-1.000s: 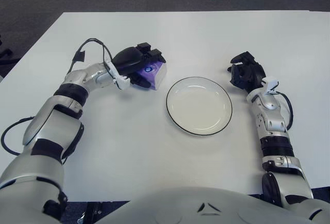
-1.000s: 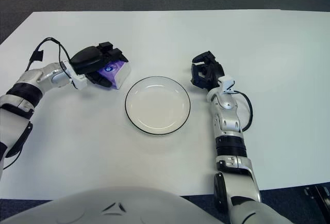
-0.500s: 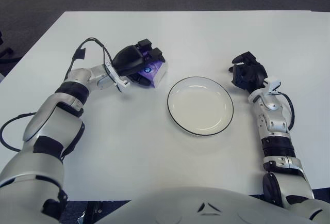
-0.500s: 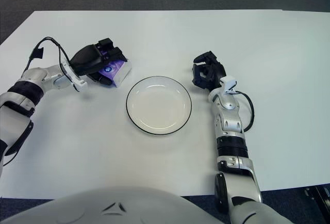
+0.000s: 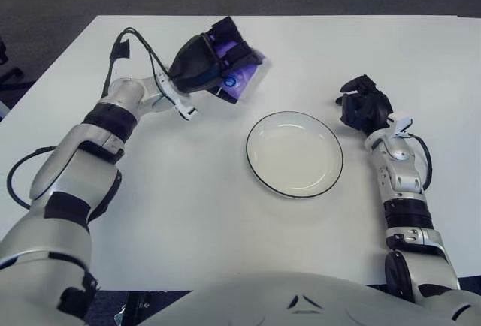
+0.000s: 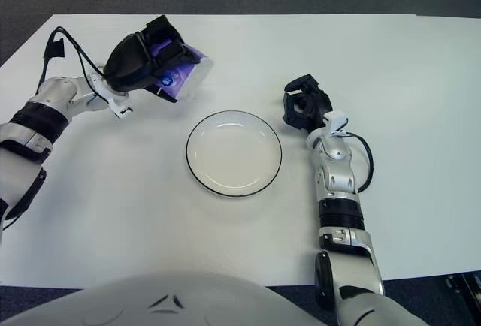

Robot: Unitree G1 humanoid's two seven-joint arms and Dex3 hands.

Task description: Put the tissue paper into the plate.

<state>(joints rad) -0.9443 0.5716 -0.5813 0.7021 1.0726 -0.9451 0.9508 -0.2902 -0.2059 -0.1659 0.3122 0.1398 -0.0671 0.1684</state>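
— Tissue paper (image 5: pixel 239 78) first: where do we have it?

— Our left hand (image 5: pixel 204 67) has its fingers (image 5: pixel 225 46) clenched around the purple pack, which we judge to be clear of the white worktop (image 5: pixel 188 213), up and to the left of the plate (image 5: pixel 294 153). So we are in the carry step: the pack is grasped but not yet over the dish.

— What does the next move call for?

— We need to bring the pack rightward and toward us until it sits above the plate's middle, lower it, and only then let go. The plate is bare, so any spot inside its dark rim should do.

— Anything in our way?

— Nothing lies between pack and plate. Our right hand (image 6: pixel 304 108) shows just beside the plate's right edge, fingers curled and holding nothing; we judge it near enough to mind if we overshoot. A black cable (image 5: pixel 139 40) loops by the left wrist, away from the path.
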